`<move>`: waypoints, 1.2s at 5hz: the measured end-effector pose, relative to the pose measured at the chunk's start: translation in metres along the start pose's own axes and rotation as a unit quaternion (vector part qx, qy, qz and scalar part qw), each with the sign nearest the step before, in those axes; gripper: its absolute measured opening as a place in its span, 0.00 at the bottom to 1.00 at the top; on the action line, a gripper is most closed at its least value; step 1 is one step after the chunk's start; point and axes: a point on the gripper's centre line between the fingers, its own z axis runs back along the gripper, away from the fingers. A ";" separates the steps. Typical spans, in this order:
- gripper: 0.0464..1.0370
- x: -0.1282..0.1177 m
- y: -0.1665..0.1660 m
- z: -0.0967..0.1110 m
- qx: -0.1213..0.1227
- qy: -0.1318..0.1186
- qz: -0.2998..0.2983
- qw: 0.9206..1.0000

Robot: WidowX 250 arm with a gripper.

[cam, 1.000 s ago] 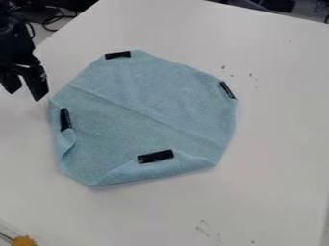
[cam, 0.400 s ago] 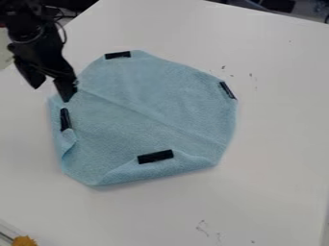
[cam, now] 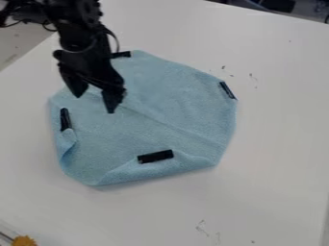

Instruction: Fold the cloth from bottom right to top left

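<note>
Soft, even light brightens the white table [cam: 276,158], with faint shadow below the cloth [cam: 173,101].

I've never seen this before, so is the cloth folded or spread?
Mostly spread: it lies wide, with one edge curled over.

Legible text, labels, brands, numbers or signs: none noted. No lettering or figures can be read on any surface in view.
</note>
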 end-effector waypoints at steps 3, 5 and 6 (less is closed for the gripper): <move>0.96 0.000 -0.057 -0.022 -0.050 0.009 -0.029 0.998; 0.96 -0.014 -0.078 -0.031 -0.082 0.019 -0.044 0.996; 0.96 -0.017 -0.087 -0.035 -0.094 0.022 -0.059 0.994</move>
